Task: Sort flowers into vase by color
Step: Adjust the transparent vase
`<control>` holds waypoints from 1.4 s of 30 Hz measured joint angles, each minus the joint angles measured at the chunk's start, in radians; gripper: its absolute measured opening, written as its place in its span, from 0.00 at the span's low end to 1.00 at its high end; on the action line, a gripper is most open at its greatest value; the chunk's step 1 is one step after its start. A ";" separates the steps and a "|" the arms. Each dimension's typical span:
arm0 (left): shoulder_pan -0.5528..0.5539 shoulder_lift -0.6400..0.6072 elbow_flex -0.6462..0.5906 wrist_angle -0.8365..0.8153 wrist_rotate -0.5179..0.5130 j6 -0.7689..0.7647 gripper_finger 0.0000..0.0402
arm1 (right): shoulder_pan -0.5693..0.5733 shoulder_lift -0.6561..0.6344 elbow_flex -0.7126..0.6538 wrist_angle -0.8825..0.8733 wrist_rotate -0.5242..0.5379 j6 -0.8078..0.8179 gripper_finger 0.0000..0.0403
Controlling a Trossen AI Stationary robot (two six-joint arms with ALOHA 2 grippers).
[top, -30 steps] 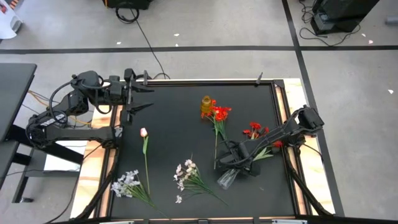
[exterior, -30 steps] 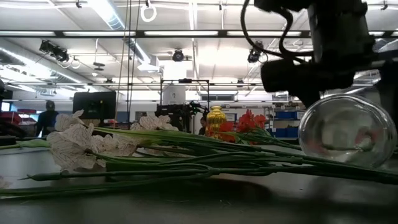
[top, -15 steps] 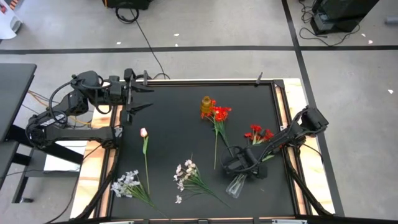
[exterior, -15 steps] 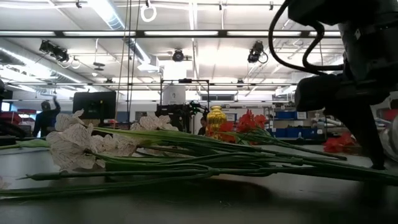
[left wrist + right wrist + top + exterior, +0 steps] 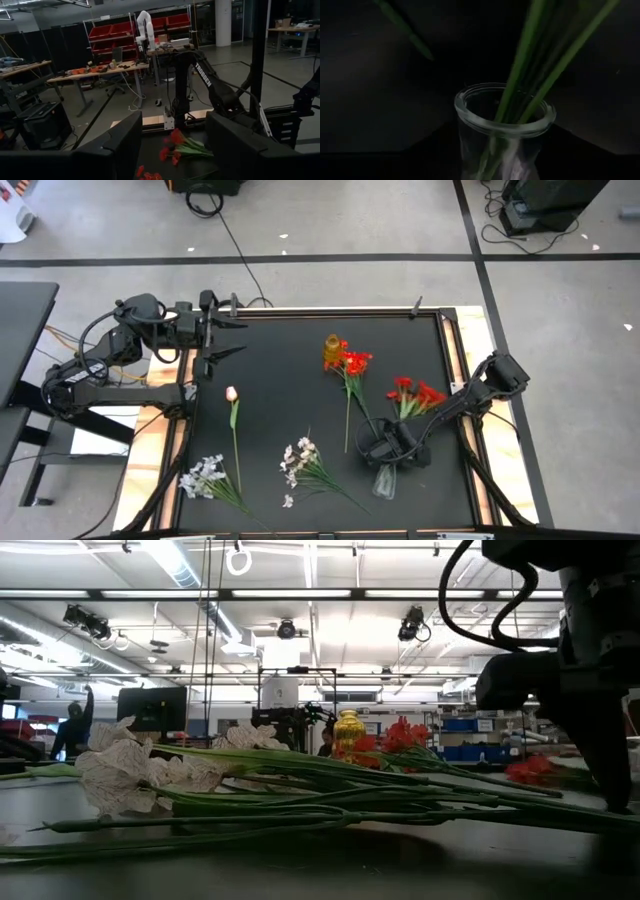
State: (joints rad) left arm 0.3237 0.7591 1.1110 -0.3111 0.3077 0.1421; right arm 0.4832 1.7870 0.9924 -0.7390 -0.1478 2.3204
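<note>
My right gripper (image 5: 386, 460) is low over the near right of the table, shut on a clear glass vase (image 5: 385, 482). A bunch of red flowers (image 5: 415, 393) has its green stems (image 5: 520, 95) inside the vase mouth (image 5: 504, 107). Its blossoms trail toward the far right. A second red bunch (image 5: 352, 363) lies flat, blossoms beside a small amber vase (image 5: 331, 348). One pink tulip (image 5: 231, 393) and two white sprays (image 5: 203, 475) (image 5: 300, 458) lie flat on the black mat. My left gripper (image 5: 228, 340) is open above the far left corner, touching nothing. My right gripper holds the clear vase by its body (image 5: 470, 150), just below the rim. The fingers run along the vase, and its mouth faces back toward my wrist. The vase is tilted, base toward the near edge. I cannot tell whether the base touches the mat.
The black mat (image 5: 280, 370) has wooden borders at its left and right sides. The white sprays' stems (image 5: 300, 795) stretch across the near part of the mat. Open mat lies in the middle and far left. A person shows far off in the room.
My right gripper has moved a little toward the table's right and near edges and has turned. The vase's base has swung from pointing near-left to pointing at the near edge. The vase has left the low view, and the red blossoms have come into sight there.
</note>
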 joint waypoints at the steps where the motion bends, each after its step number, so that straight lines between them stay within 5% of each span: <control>1: 0.000 0.000 0.000 0.000 0.000 0.000 0.56 | 0.003 0.000 0.000 -0.001 0.010 -0.005 0.48; 32: 0.000 0.000 0.000 0.000 0.000 0.000 0.56 | 0.414 0.001 0.351 -0.814 0.903 -0.062 0.49; 42: 0.000 0.000 0.000 0.000 0.000 0.000 0.56 | 0.575 -0.032 0.335 -0.832 1.372 -0.120 0.49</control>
State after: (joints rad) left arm 0.3233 0.7593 1.1114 -0.3107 0.3077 0.1418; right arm 1.0586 1.7554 1.3277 -1.5708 1.2245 2.2002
